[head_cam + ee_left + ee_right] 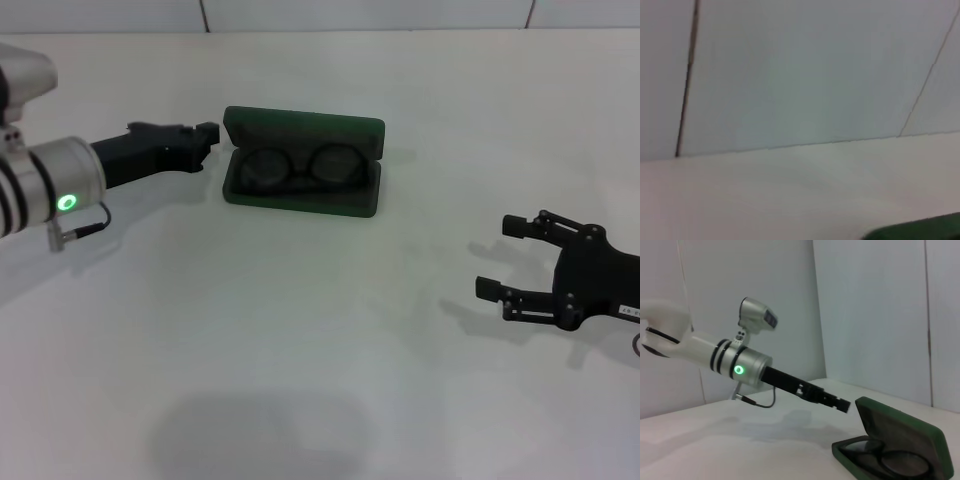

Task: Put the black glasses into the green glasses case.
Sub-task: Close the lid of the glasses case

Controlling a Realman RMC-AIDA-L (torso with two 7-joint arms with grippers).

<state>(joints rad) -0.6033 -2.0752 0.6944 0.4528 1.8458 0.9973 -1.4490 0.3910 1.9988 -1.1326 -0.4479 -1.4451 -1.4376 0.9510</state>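
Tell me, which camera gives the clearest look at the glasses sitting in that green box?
The head view: it looks down into the open green glasses case, showing both lenses of the black glasses. The right wrist view sees them side-on, partly hidden by the case wall. The left wrist view catches only a green corner, no glasses.

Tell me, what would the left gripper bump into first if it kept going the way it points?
Probably the green case: the left gripper points at its upright lid's near end, just short of it.
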